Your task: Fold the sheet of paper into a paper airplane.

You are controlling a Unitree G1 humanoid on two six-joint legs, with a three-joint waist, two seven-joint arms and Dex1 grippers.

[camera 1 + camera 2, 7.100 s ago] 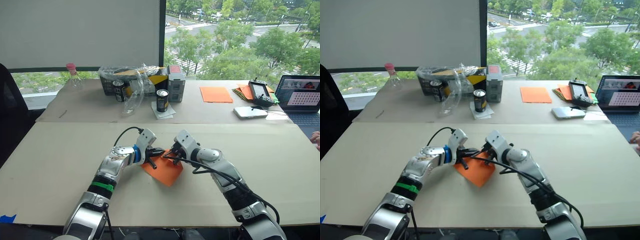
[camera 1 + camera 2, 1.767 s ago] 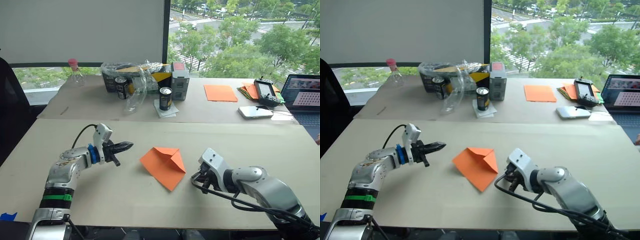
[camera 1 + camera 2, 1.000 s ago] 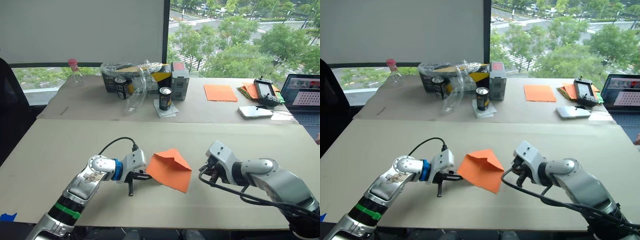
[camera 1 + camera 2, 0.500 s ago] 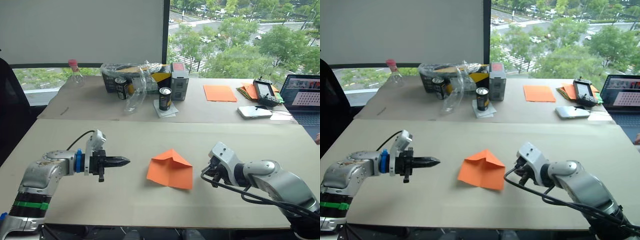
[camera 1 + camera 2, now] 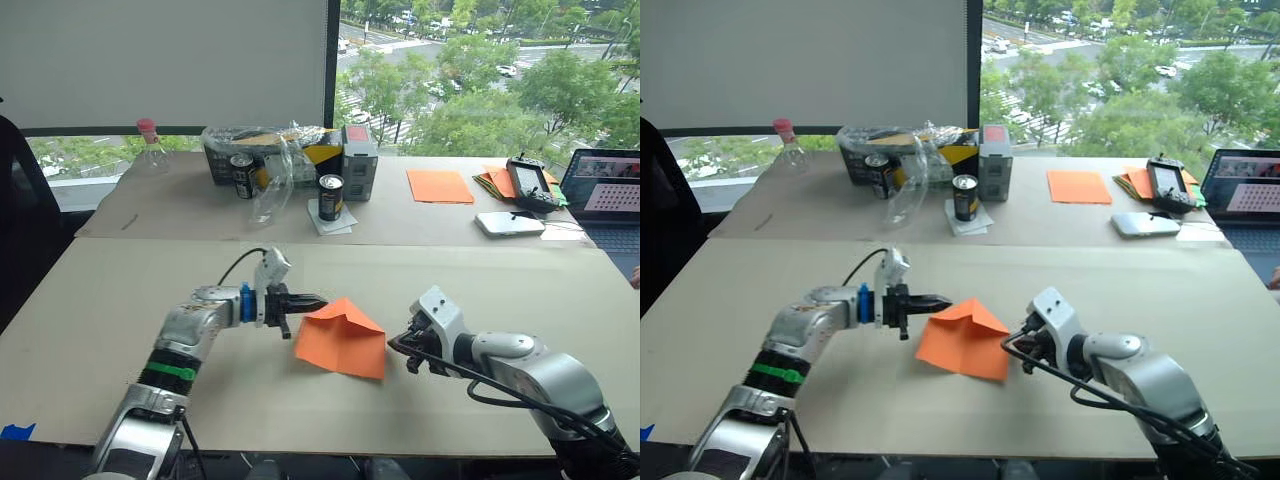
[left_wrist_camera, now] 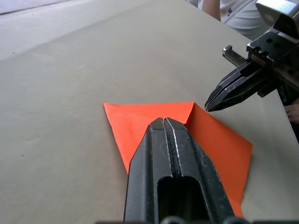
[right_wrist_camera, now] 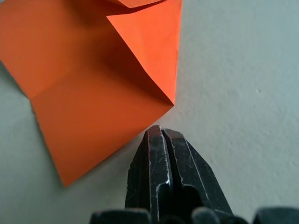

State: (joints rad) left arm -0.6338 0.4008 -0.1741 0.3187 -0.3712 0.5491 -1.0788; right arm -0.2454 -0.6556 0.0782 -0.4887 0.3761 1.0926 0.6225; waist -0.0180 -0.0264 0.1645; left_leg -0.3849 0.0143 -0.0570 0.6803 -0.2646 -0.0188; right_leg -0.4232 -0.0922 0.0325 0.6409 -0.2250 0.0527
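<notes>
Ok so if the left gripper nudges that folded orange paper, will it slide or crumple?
Probably slide: the sheet of paper lies loose on the smooth table, looking light. Being thin with raised flaps, it may buckle where the shut left gripper pushes.

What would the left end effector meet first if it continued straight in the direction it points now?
Most likely the folded orange paper: the shut left end effector points at its far corner, seemingly just above it, though depth is unclear.
</notes>
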